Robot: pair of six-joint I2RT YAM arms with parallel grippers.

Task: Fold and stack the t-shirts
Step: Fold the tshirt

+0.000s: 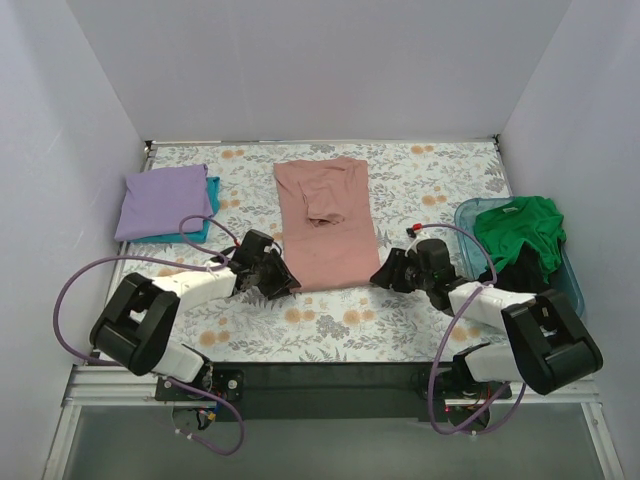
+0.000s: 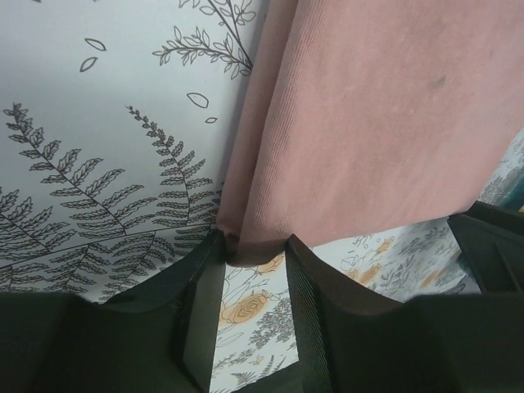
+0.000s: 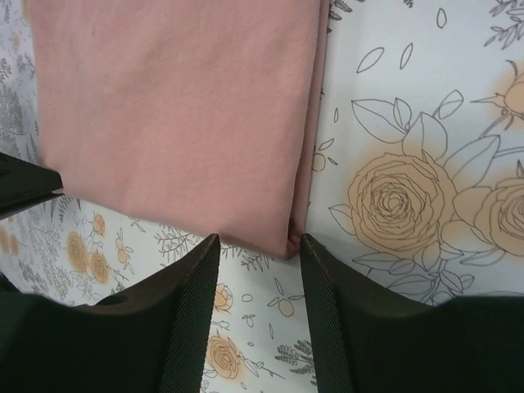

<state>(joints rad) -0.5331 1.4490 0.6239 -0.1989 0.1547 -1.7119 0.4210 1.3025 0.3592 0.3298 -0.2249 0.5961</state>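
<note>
A dusty pink t-shirt point(image 1: 325, 220) lies folded into a long strip in the middle of the table. My left gripper point(image 1: 285, 280) is at its near left corner. In the left wrist view the gripper point(image 2: 254, 250) is open, with the pink corner point(image 2: 250, 237) between the fingertips. My right gripper point(image 1: 383, 272) is at the near right corner. In the right wrist view it point(image 3: 260, 244) is open around the pink corner point(image 3: 282, 241). A folded lavender t-shirt point(image 1: 165, 200) lies on a teal t-shirt point(image 1: 212, 190) at the back left. A green t-shirt point(image 1: 520, 228) and a black one point(image 1: 520, 270) lie crumpled at the right.
A translucent teal plastic tub point(image 1: 470, 215) at the right edge holds the green and black shirts. The table has a floral cloth point(image 1: 330, 320). White walls close in the left, back and right sides.
</note>
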